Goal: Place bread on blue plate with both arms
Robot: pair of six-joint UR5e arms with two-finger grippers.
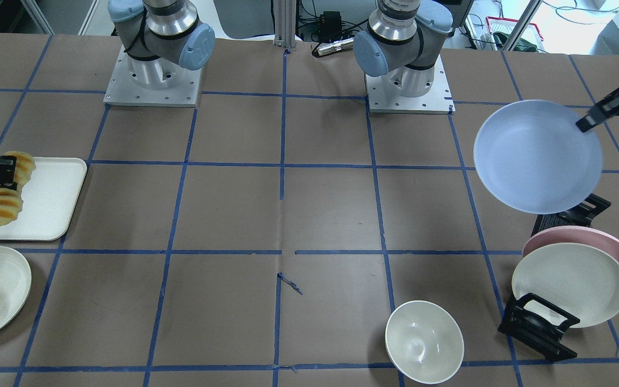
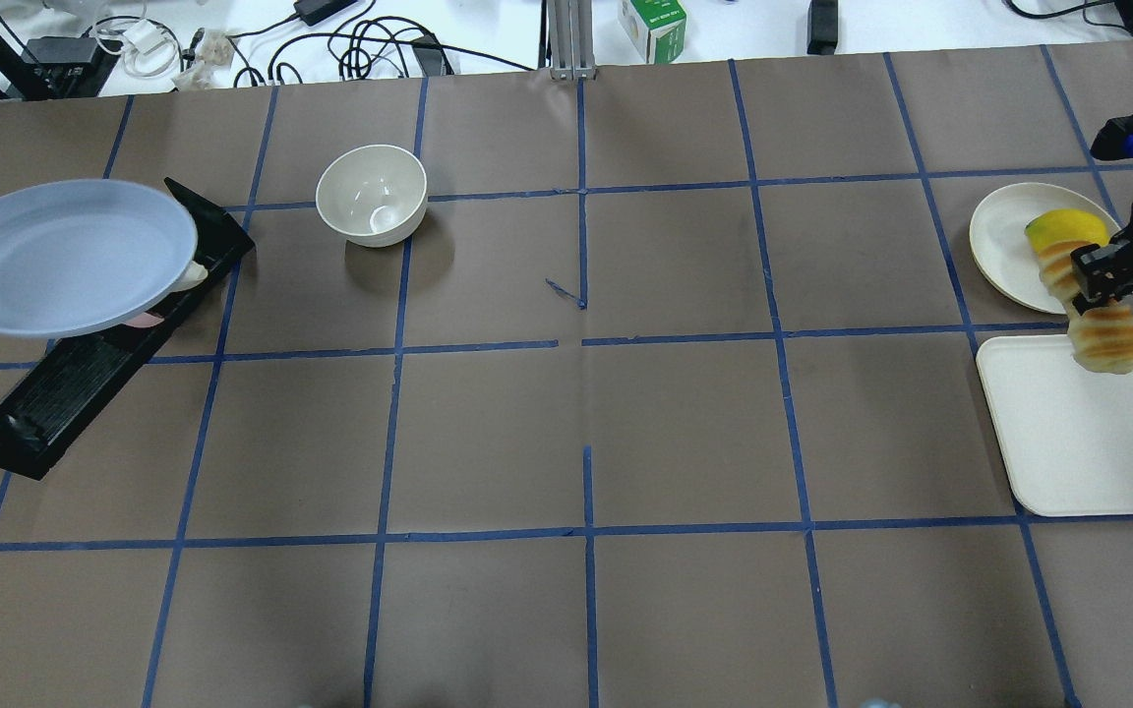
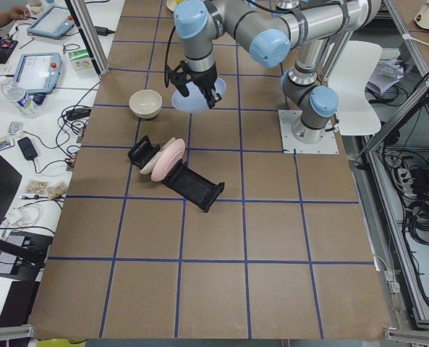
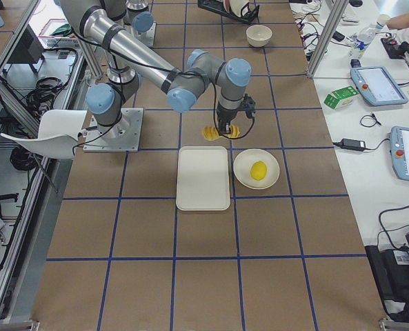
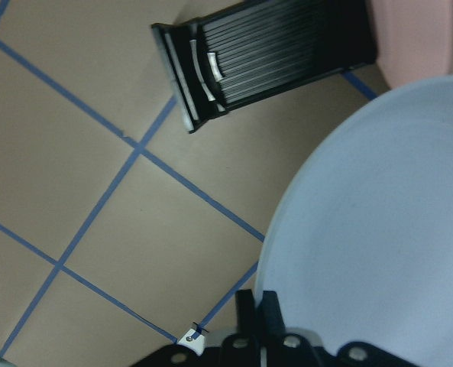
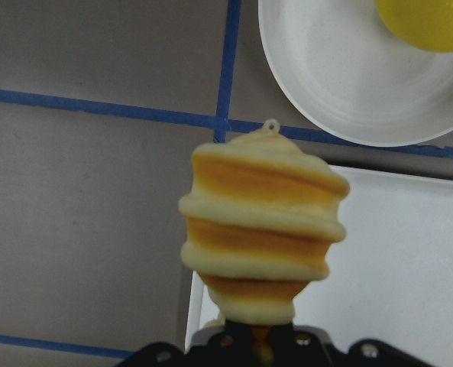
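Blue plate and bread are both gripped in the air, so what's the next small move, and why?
Probably carry the blue plate inward with the left pincer toward the table's middle. It hangs over the black rack at one end, while the right pincer holds the bread over the white tray at the other, so the two are too far apart to meet.

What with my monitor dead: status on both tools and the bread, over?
Left tool shut on blue plate, aloft over rack. Right tool shut on bread, aloft near tray. White bowl on table between them.
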